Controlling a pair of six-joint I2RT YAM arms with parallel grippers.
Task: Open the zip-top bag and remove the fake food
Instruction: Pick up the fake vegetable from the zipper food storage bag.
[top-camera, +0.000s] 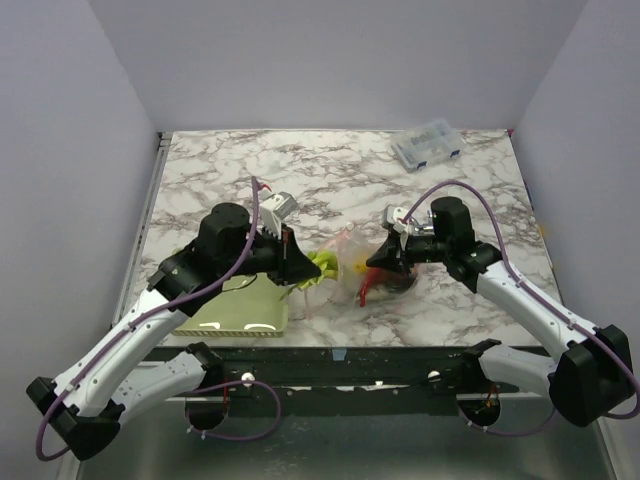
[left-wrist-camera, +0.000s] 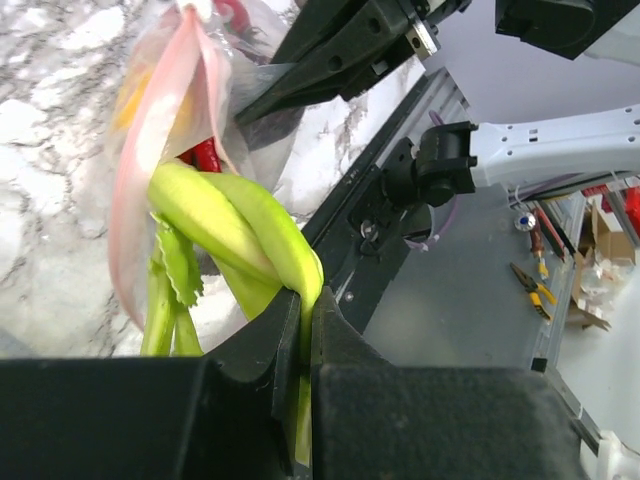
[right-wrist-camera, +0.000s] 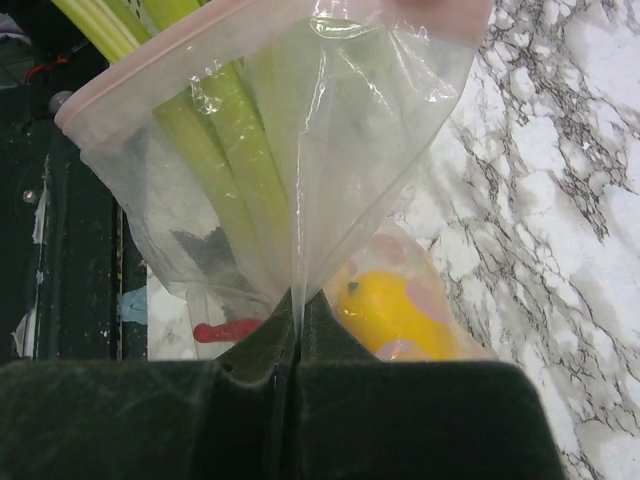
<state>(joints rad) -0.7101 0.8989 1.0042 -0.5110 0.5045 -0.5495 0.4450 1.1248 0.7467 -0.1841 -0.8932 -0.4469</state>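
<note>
The clear zip-top bag (top-camera: 352, 262) lies at the table's front middle, its pinkish zip strip (right-wrist-camera: 215, 45) open. My left gripper (left-wrist-camera: 306, 305) is shut on the pale green stalk (left-wrist-camera: 240, 225), which sticks out of the bag's mouth (top-camera: 322, 266). My right gripper (right-wrist-camera: 297, 305) is shut on a fold of the bag's plastic (right-wrist-camera: 330, 150). Inside the bag I see a yellow piece (right-wrist-camera: 395, 310) and a red chili (right-wrist-camera: 225, 330). Red pieces show under the right gripper (top-camera: 385, 270) in the top view. The other foods are hidden.
A pale green mesh basket (top-camera: 240, 318) sits at the front left under my left arm. A small clear compartment box (top-camera: 428, 146) stands at the back right. The table's front edge and dark rail (top-camera: 340, 355) run just below the bag.
</note>
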